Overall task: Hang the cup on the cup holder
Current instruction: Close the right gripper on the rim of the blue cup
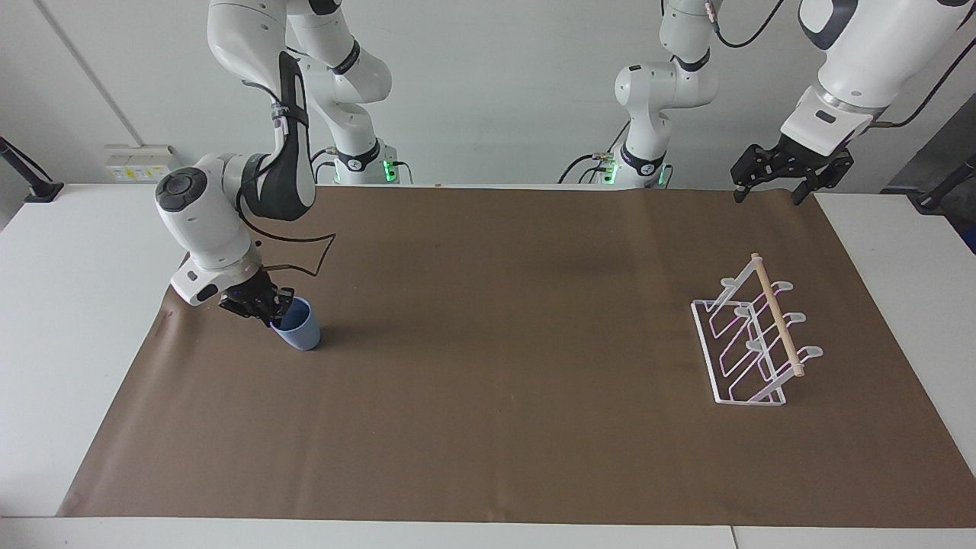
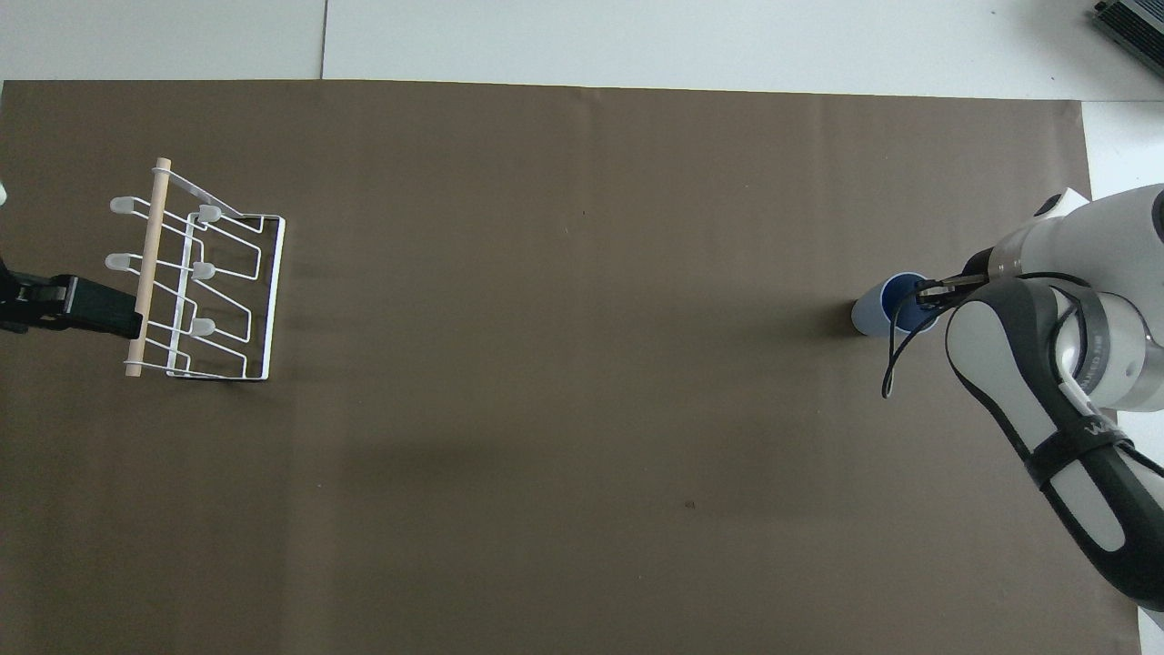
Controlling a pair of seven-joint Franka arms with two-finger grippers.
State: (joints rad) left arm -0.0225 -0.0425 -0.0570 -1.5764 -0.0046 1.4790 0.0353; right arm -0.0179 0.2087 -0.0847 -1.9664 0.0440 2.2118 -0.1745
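Facing view: the right gripper (image 1: 268, 307) sits at the rim of the light-blue cup (image 1: 298, 326), at about nine o'clock on the brown paper mat (image 1: 488, 427), its fingers pinched together on the cup's wall at the side toward the right arm's end of the table. The cup stands upright on the mat. The white wire cup holder (image 1: 751, 343) with its wooden dowel (image 1: 776, 314) stands at about three o'clock, well apart from the cup. The left gripper (image 1: 770, 185) hangs over the mat's corner at about one o'clock with its fingers spread, waiting.

To do this step well, I judge the lift should go straight up so the thin rim hold does not twist, and the cup must be turned mouth-down before it meets a prong.

Overhead view: the cup (image 2: 884, 307) stands at about three o'clock, with the right gripper (image 2: 929, 293) clamped on its rim, one finger inside the mouth. The cup holder (image 2: 207, 282) is at nine o'clock, and the left gripper (image 2: 55, 305) shows just beside the dowel's end of it.

Writing: pale lettering on the right arm's dark band is too small to read; the cup and holder carry no marks.
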